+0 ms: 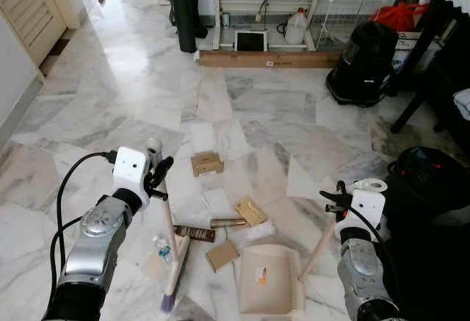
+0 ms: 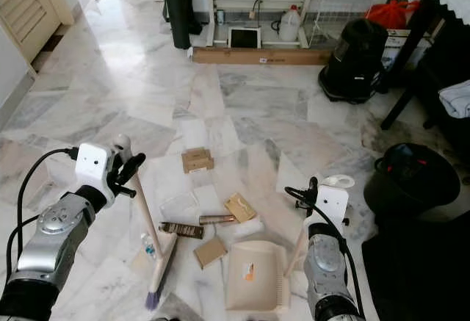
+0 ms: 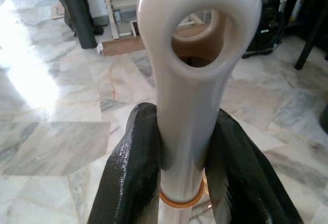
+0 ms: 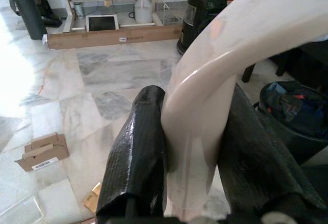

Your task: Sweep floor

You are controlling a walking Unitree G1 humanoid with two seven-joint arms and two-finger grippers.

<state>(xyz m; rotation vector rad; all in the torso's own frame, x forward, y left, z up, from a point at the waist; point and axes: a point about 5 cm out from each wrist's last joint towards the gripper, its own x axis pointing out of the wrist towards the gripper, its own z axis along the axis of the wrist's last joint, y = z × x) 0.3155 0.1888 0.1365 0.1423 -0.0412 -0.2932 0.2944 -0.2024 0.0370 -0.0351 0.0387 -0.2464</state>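
Both silver arms reach forward with bent elbows, the left gripper [image 3: 184,183] raised and clamped on a handle, the right gripper [image 4: 192,162] lower, likewise clamped

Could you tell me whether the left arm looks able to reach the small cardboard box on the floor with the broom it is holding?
Probably yes. The left gripper is shut on the broom, whose bristles rest on the floor among the litter. The cardboard box lies beyond them.

Head stereo pair: high, angled forward and down over the marble floor [image 1: 132,78], sharing the litter at lower centre. Wrist cameras: close-up along each handle, facing the far wall.
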